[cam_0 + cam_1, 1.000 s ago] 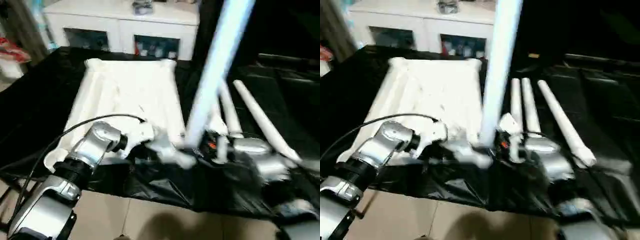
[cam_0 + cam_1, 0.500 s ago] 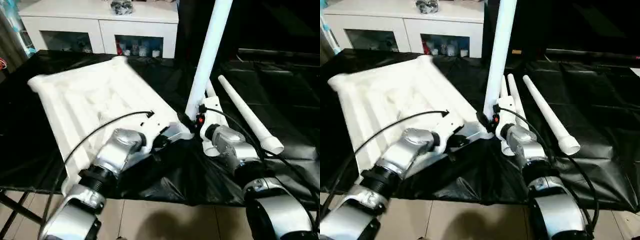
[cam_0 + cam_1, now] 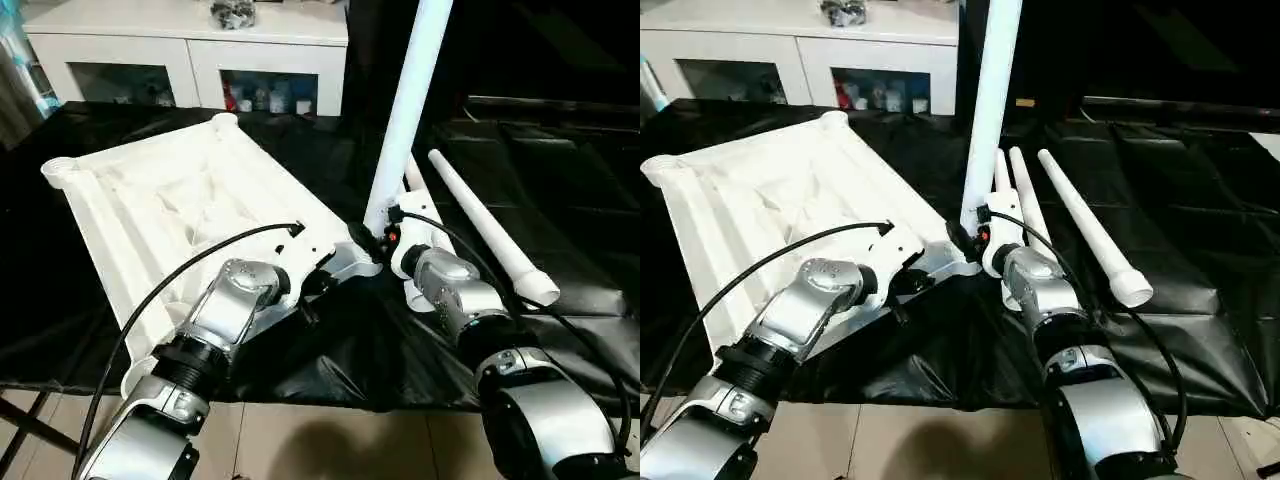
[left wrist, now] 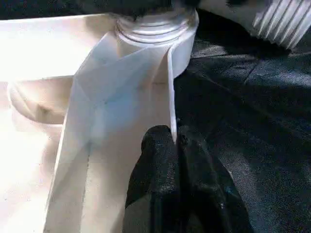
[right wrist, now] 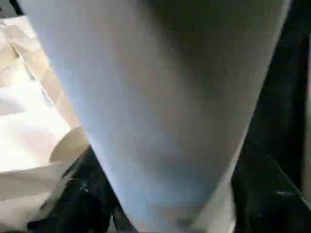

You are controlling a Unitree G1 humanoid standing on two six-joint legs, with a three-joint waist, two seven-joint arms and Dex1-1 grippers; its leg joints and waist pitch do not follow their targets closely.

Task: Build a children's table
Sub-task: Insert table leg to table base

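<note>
**A:** What is nearest?

**B:** Two silver forearms reach out over the front edge of the counter [image 3: 300, 385], which is draped in black sheeting. The left claw [image 4: 177, 145] is clenched, its black fingertips pressed together right against a thin rib of the tabletop [image 3: 190, 215], just below a round corner socket [image 4: 158, 36].

**A:** Is it pinching that rib?

**B:** Possibly. The rib's edge meets the tips, but I cannot tell whether it sits between them or only beside them.

**A:** And the right claw [image 3: 383, 238]?

**B:** It sits at the foot of the upright leg [image 3: 405, 115], which stands nearly vertical at the tabletop's near right corner. From the wrist that leg is very close in front of the camera. Whether the fingers grip it or are released, I cannot tell; they are hidden.

**A:** Where does the tabletop lie?

**B:** Upside down on the black sheeting, ribbed underside up, turned at an angle so that one long edge runs away toward the far left. Its far corner sockets are open.

**A:** Other legs?

**B:** A loose leg [image 3: 490, 230] lies flat to the right of the upright one, wide end toward the robot. Another leg [image 3: 1025, 205] lies between them, partly behind the right wrist.

**A:** Beyond that?

**B:** A white cabinet [image 3: 200, 50] with glass-fronted doors stands behind the counter.
</note>
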